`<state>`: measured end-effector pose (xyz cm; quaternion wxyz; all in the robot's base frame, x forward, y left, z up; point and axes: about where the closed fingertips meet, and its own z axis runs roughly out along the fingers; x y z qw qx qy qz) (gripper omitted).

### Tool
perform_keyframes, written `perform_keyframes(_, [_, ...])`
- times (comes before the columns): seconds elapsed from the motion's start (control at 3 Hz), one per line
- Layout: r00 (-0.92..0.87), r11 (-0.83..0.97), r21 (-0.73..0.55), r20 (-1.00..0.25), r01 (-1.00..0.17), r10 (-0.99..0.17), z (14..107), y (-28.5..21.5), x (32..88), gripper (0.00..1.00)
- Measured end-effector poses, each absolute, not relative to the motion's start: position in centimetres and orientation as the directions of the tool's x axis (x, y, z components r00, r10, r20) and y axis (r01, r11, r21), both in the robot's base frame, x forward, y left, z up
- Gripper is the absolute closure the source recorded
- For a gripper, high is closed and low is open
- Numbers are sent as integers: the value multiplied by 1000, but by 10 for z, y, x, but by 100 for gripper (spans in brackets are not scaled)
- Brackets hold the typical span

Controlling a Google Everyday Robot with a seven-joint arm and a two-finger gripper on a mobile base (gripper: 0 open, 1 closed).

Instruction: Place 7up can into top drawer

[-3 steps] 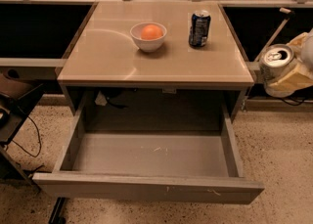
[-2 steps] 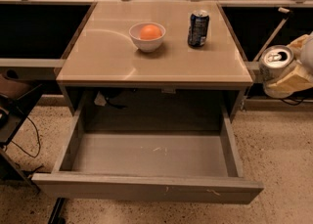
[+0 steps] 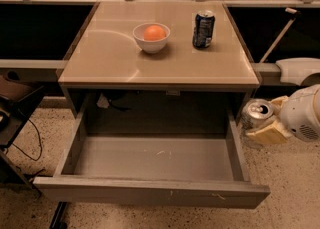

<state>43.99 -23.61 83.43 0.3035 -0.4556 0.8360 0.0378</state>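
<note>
The 7up can [image 3: 256,113] is a pale silvery can with a silver top and pull tab. It is held in my gripper [image 3: 264,122] at the right, beside and just outside the right wall of the top drawer. My pale fingers [image 3: 265,134] close around the can. The top drawer [image 3: 150,191] is pulled wide open below the tabletop. Its scuffed grey floor holds nothing. The can is higher than the drawer's right rim, tilted with its top toward the camera.
On the beige tabletop [image 3: 115,58] stand a white bowl [image 3: 151,39] with an orange in it and a dark blue can [image 3: 203,29]. Dark cabinets flank the table. Cables [image 3: 30,138] hang at the left over speckled floor.
My gripper with the can has come down from well above the tabletop at the right edge to about tabletop height and moved slightly left toward the drawer.
</note>
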Motion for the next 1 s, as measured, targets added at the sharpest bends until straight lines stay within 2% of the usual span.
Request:
perform_keyframes(0.33, [-401,582,-213,-542,-785,-739,834,-236,440,100])
perform_keyframes(0.67, [-411,571,-148,-554,-807,-724,809,-229,446,100])
perform_keyframes(1.0, [-434,526,2,-568,-851,-699,754,-187,460,100])
